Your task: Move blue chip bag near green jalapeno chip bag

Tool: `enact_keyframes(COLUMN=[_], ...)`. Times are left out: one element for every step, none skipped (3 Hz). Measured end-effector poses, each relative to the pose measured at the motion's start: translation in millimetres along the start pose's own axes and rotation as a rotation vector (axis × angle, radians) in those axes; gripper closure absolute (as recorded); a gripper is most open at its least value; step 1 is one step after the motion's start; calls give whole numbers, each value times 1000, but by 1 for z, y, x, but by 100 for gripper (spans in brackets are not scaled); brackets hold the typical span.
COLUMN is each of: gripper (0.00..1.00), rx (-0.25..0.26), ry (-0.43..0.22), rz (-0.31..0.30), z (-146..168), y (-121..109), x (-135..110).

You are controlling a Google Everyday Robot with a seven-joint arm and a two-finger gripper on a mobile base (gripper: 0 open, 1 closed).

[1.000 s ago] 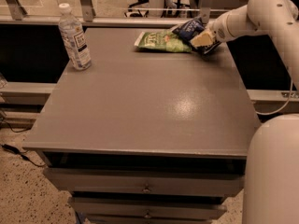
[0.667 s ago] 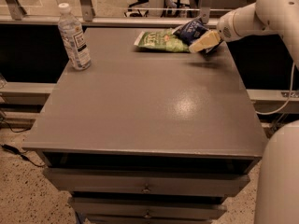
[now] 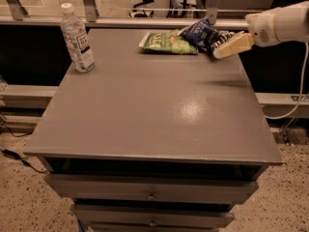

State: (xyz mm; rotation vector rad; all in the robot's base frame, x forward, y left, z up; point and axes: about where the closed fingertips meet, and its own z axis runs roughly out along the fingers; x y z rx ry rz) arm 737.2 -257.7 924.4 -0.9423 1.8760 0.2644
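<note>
The blue chip bag (image 3: pixel 203 33) lies crinkled at the back of the grey table (image 3: pixel 154 105). Its left end touches and slightly overlaps the right end of the green jalapeno chip bag (image 3: pixel 168 41), which lies flat beside it. My gripper (image 3: pixel 221 48) comes in from the right on a white arm (image 3: pixel 282 22). It is just off the blue bag's right edge, low over the table. Its cream fingers (image 3: pixel 234 43) stand open and hold nothing.
A clear water bottle (image 3: pixel 77 38) with a white cap stands upright at the table's back left. A metal rail (image 3: pixel 145 21) runs behind the table. Drawers (image 3: pixel 152 195) sit below the front edge. A cable (image 3: pixel 301 95) hangs at the right.
My gripper has drawn back to the right, away from the blue bag. The blue bag stays resting against the green bag. The bottle has not moved.
</note>
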Motion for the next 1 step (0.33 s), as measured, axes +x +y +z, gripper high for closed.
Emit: enact_keyframes(gripper=[0], rx=[-88], ry=[-135], rz=[11], z=[-81], y=[34], x=[18])
